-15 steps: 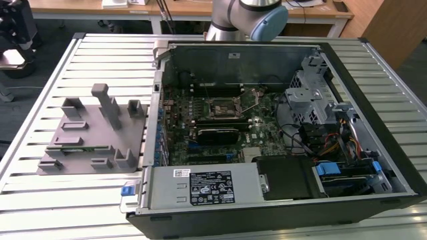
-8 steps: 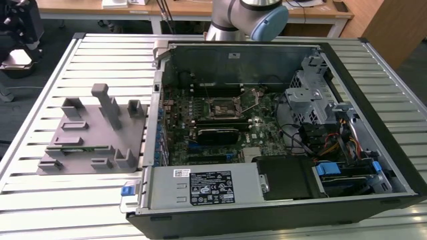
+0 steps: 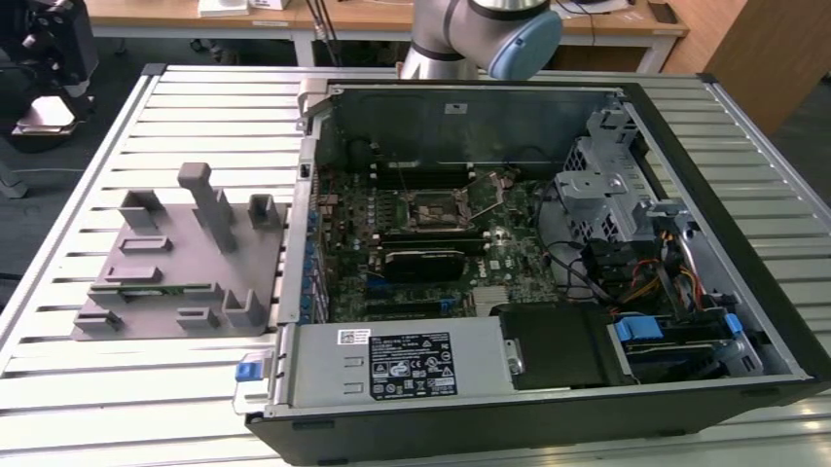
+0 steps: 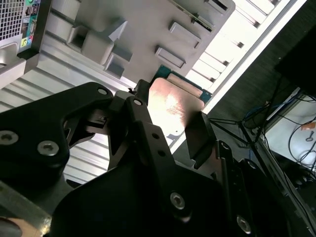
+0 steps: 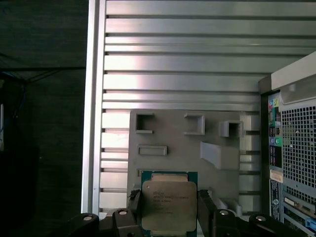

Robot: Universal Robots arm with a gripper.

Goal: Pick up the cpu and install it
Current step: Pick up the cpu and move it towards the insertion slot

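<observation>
Jaws closed on two opposite edges of the small flat square cpu (image 5: 169,205) with its silvery metal top: so we find the black two-fingered gripper (image 5: 169,211) in both wrist views. We judge that gripping by the edges leaves the flat underside free for seating. Chip and gripper hang above the grey plastic fixture plate (image 5: 173,143), over its border, and the black metal-framed motherboard socket (image 3: 435,209) lies inside the open dark computer case (image 3: 764,292) just beside that plate.
</observation>
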